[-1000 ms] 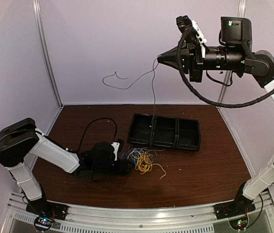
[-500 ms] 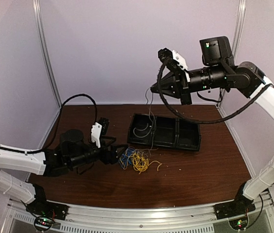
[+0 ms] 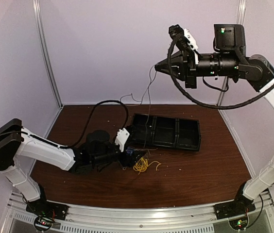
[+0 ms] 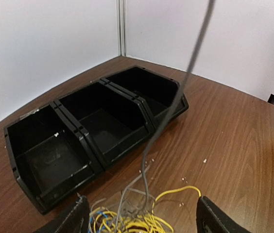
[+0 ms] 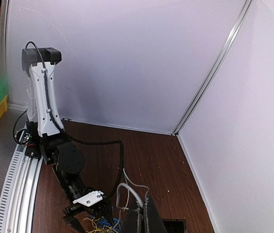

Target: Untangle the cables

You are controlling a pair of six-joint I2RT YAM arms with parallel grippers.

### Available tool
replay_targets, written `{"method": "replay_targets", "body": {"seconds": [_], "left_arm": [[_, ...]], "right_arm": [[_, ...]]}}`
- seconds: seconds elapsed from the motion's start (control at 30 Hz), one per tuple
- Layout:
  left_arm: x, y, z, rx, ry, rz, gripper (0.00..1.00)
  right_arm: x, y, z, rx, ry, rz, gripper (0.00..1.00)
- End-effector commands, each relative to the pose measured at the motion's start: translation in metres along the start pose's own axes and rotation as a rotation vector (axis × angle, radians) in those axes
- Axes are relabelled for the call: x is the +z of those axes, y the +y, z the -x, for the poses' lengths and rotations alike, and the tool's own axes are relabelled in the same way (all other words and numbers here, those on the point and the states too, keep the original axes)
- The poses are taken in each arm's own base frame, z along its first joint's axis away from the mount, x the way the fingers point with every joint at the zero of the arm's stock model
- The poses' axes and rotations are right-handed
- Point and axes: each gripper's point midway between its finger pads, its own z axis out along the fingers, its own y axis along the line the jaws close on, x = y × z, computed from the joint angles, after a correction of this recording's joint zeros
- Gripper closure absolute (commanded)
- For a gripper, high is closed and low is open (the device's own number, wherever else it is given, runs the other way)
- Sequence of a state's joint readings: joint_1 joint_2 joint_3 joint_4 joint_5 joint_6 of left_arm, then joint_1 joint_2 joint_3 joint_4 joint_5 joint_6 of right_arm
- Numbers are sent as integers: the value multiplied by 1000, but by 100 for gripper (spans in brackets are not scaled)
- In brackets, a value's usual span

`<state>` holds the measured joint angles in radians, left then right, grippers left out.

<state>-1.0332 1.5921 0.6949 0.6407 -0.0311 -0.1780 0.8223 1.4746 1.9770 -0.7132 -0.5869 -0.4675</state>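
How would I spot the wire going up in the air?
Find the black tray; a wire pile lies beside it. One grey cable climbs from the pile to the raised right gripper. The yellow and blue ones lie low.

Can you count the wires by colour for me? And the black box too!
Yellow wire bunch: 1
Blue wire bunch: 1
Grey wire: 1
Black tray with three compartments: 1
Total: 4

The cables [image 3: 141, 164] are yellow, blue, grey — tray [image 3: 177, 132] black.
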Motion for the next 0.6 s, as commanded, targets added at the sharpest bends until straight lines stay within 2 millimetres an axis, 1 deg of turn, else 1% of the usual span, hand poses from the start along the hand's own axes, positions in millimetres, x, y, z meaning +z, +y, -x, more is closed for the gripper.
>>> {"method": "replay_targets", "body": {"seconds": [0.0, 0.07, 0.1, 0.13, 0.17, 0.23, 0.27, 0.3, 0.4, 0.5, 0.57], "left_arm": [[30, 1, 34, 93, -126, 22, 23], [45, 8, 35, 106, -128, 65, 24], [54, 11, 30, 115, -112, 76, 28], [63, 12, 32, 123, -107, 77, 33], [71, 13, 28, 126, -89, 76, 38], [85, 11, 17, 130, -57, 41, 58], [90, 11, 10, 126, -34, 24, 65], [93, 10, 1, 117, -11, 12, 68], [94, 10, -21, 99, 43, -1, 70], [92, 4, -44, 92, 114, -41, 71], [89, 6, -59, 97, 172, -34, 71]], "right_arm": [[-1, -18, 12, -1, -25, -77, 100], [-2, -23, 13, 0, -25, -100, 100], [-3, -24, 14, -1, -25, -107, 100], [-4, -25, 15, -2, -27, -111, 100], [-5, -26, 16, -2, -31, -112, 100], [-10, -28, 24, -17, -44, -125, 100], [-15, -31, 28, -29, -53, -140, 100], [-22, -36, 34, -47, -62, -160, 100], [-46, -68, 51, -100, -105, -261, 100], [-70, -100, 66, -180, -108, -402, 100], [-82, -113, 76, -203, -117, -460, 100]]}}
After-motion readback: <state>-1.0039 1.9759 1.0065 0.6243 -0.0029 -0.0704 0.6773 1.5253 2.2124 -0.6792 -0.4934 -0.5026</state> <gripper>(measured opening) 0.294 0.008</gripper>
